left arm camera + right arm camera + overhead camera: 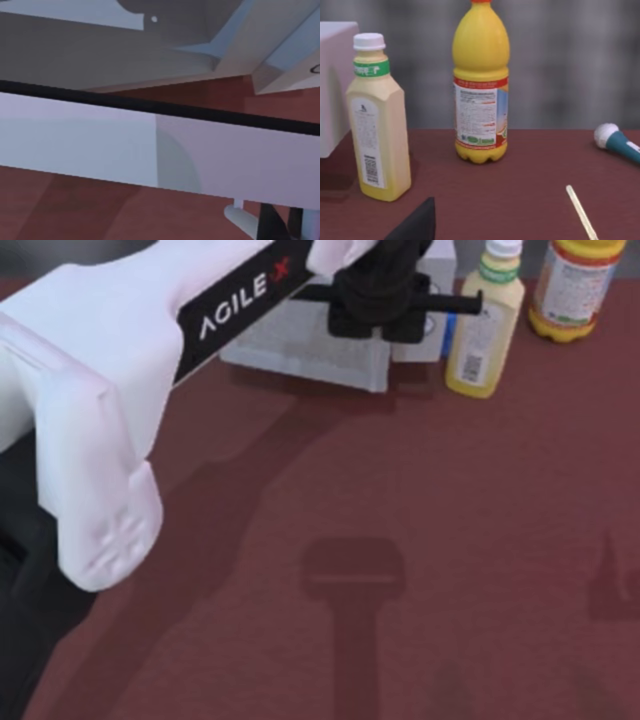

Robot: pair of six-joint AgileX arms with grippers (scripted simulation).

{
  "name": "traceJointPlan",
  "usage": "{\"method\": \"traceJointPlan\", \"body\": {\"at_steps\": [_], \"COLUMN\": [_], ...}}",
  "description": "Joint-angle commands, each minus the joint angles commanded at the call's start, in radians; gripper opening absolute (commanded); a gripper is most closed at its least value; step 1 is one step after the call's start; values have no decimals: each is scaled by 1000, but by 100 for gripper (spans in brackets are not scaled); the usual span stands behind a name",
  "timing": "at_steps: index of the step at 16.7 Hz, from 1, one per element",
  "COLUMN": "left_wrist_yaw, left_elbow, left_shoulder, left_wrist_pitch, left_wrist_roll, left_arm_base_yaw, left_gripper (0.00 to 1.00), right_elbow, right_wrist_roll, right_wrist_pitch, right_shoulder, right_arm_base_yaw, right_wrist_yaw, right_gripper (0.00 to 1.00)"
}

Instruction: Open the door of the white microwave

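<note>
Reaching across the dark red desk (400, 490) from the top view's left, my left arm stretches toward the far edge, its white casing filling the near left of that view. At its end the left tool (385, 305) sits at the front of the white microwave (300, 350), which stands at the far middle of the desk. The door (310, 345), with its speckled grey window, faces the near side, and the black tool covers its right end, where door meets side panel. I cannot tell whether the tool is wide, narrow or clamped on anything: its fingers are hidden among dark parts. The left wrist view shows a pale slab with a dark edge, too close to read, with grey microwave surfaces behind it, the red desk, and dark gripper parts at the lower right.

I judge the step to be the grasp or first pull at the door's free edge; whether the door has left its frame is unclear. The next move calls for a firm hold, then an arc around the hinge, not a straight tug.

Just right of the microwave stands a cream bottle (485, 325), then a yellow bottle (575, 285); a swinging door could nudge the nearer one. The right tool is out of sight, parked.
</note>
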Motion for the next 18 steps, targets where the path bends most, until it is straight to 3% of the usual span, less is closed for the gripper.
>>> {"method": "traceJointPlan", "body": {"at_steps": [18], "left_wrist_yaw": [4], "left_elbow": [-35], "left_shoulder": [-22], "left_wrist_pitch": [23], "left_wrist_roll": [8], "left_arm_base_yaw": [1], "left_gripper": [0], "right_elbow": [0], "right_wrist_roll": [0], "right_wrist_pitch": [0], "right_shoulder": [0], "right_arm_base_yaw": [0], "right_wrist_yaw": [0], "right_gripper": [100]}}
